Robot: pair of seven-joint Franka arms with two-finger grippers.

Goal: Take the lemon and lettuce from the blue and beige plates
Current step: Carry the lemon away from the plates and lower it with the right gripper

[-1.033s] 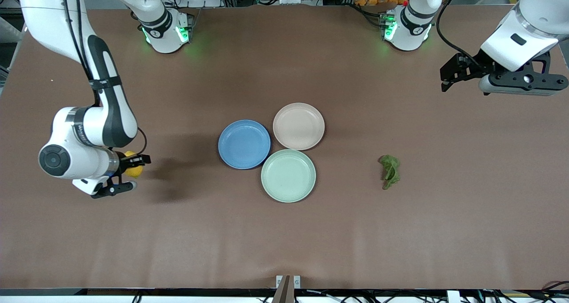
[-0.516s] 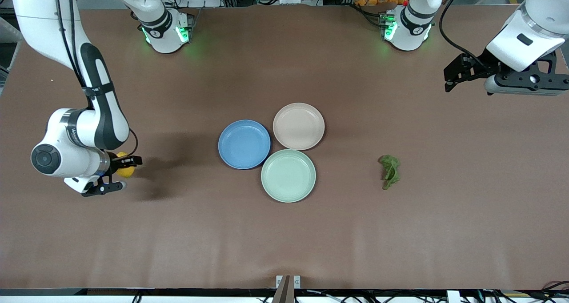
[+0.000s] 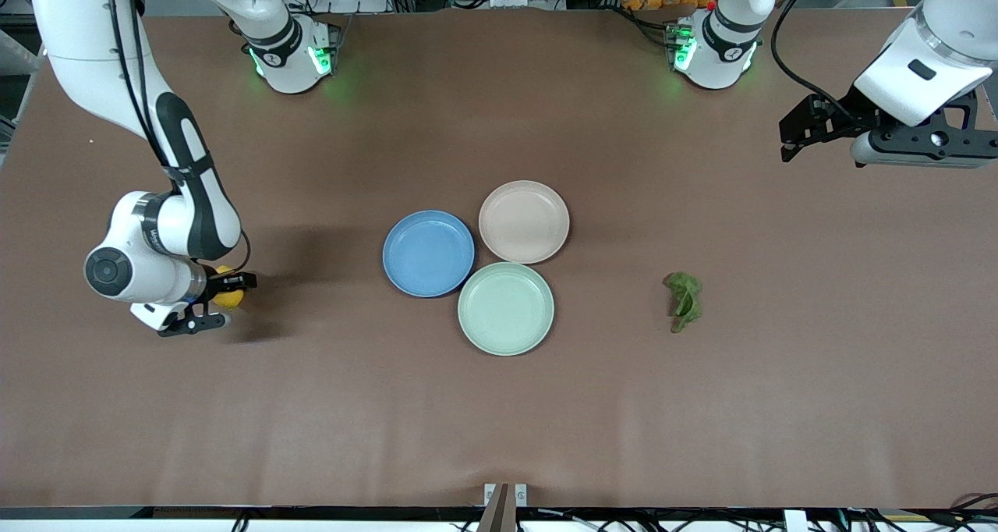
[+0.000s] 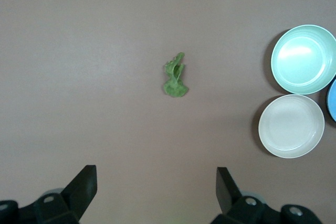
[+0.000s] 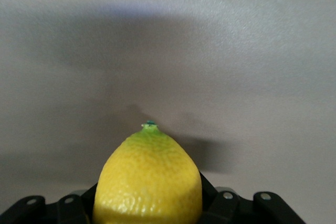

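My right gripper (image 3: 224, 301) is shut on the yellow lemon (image 3: 228, 296) and holds it low over the bare table toward the right arm's end; the lemon fills the right wrist view (image 5: 149, 174) between the jaws. The green lettuce (image 3: 684, 300) lies on the table toward the left arm's end, apart from the plates, and shows in the left wrist view (image 4: 175, 75). My left gripper (image 3: 789, 138) is open and empty, high over the table at the left arm's end (image 4: 156, 182). The blue plate (image 3: 428, 253) and beige plate (image 3: 524, 221) are empty.
A light green plate (image 3: 506, 308), also empty, touches the blue and beige plates on the side nearer the front camera. In the left wrist view the green plate (image 4: 303, 59) and beige plate (image 4: 291, 126) show beside the lettuce.
My right arm swung out and back slightly with the lemon and has come down closer to the table. My left gripper drifted a little toward its end of the table, then held.
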